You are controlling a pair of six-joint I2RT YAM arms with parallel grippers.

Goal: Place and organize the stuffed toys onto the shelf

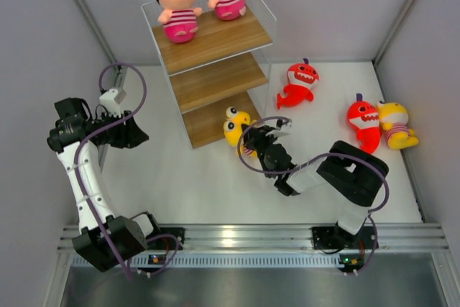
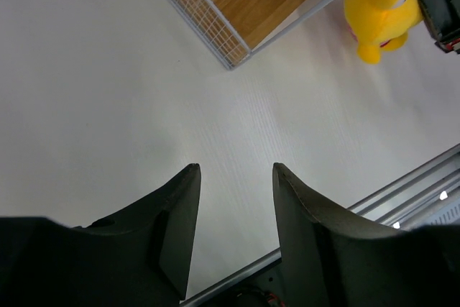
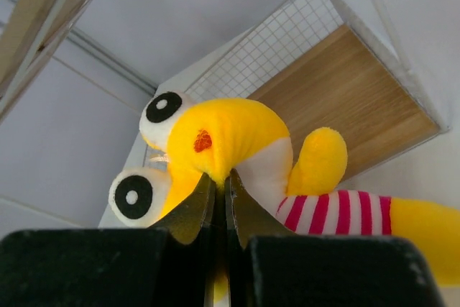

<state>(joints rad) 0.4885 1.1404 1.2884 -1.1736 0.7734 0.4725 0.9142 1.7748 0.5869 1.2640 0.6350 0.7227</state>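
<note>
Right tool (image 3: pixel 220 186) clamped on yellow doll (image 3: pixel 230 138) beside bottom board of shelf (image 1: pixel 215 80), left tool (image 2: pixel 235 177) apart above surface (image 1: pixel 201 185), two boy dolls (image 1: pixel 178 6) on top board, two red sharks (image 1: pixel 300 80), second yellow doll (image 1: pixel 394 124) on surface

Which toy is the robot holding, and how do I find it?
Find the wooden shelf in the middle. By its bottom board's front corner is a yellow doll with googly eyes, pinched in the right arm's fingers. The other yellow doll lies far right beside a red shark.
</note>
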